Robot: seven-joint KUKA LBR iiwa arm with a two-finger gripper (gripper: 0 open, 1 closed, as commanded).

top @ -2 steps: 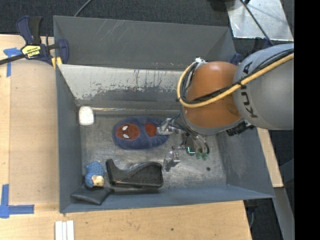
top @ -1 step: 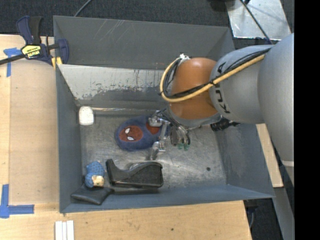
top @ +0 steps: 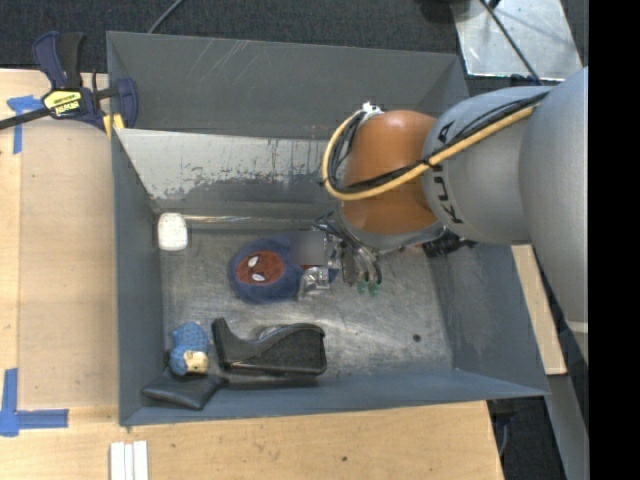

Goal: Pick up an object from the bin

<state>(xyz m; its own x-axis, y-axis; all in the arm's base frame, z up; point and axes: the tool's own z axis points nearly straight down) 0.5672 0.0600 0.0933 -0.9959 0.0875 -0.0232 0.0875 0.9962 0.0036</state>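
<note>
My gripper (top: 343,261) hangs low in the middle of the bin, under the arm's wrist. Just to its left lies a round blue thing with a red masked face on top (top: 264,271); its right edge meets a small shiny metal part (top: 317,277) at the gripper's lower left. Whether that part belongs to the gripper or lies loose, I cannot tell. A black, flat, handle-shaped tool (top: 270,351) lies along the front wall, below and left of the gripper.
A small white lump (top: 173,231) sits at the back left by the wall. A little blue and yellow toy figure (top: 188,349) lies in the front left corner beside the black tool. Bare bin floor lies right of the gripper.
</note>
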